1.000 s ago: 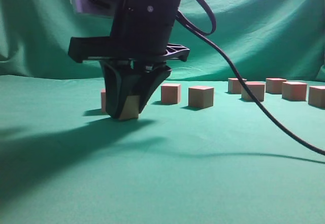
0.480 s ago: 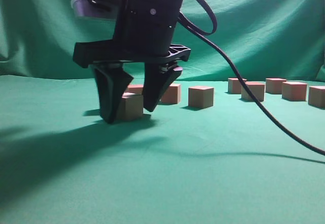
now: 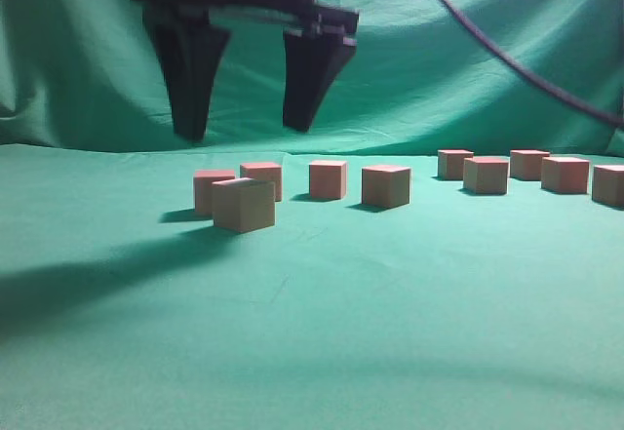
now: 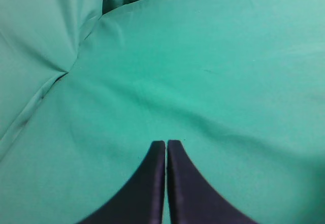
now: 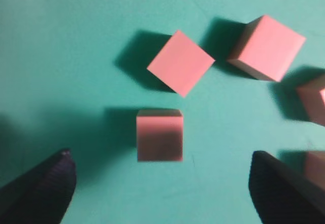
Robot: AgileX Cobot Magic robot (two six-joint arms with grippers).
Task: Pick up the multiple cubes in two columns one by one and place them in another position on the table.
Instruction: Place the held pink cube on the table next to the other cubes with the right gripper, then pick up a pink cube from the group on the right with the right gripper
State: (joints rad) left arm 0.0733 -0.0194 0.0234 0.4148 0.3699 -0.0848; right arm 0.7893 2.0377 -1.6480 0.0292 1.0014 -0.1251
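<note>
My right gripper (image 3: 244,133) hangs open high above the left group of cubes, with nothing between its black fingers (image 3: 190,79). Straight below it the nearest cube (image 3: 244,205) stands free on the teal table (image 3: 322,332). In the right wrist view that cube (image 5: 159,135) lies between the wide-spread fingertips of the right gripper (image 5: 160,169), apart from both. Behind it sit more cubes (image 5: 180,62) (image 5: 266,47). My left gripper (image 4: 166,144) is shut and empty over bare cloth.
Beside the nearest cube a row of cubes runs rightward (image 3: 213,189) (image 3: 261,176) (image 3: 328,178) (image 3: 386,185). Several more cubes stand at the far right (image 3: 487,175) (image 3: 565,174). A draped green backdrop (image 3: 468,50) closes the back. A cable (image 3: 507,59) crosses the upper right.
The right gripper has opened, let go of the cube on the table, and risen well above it. The cube stays where it was set down.
</note>
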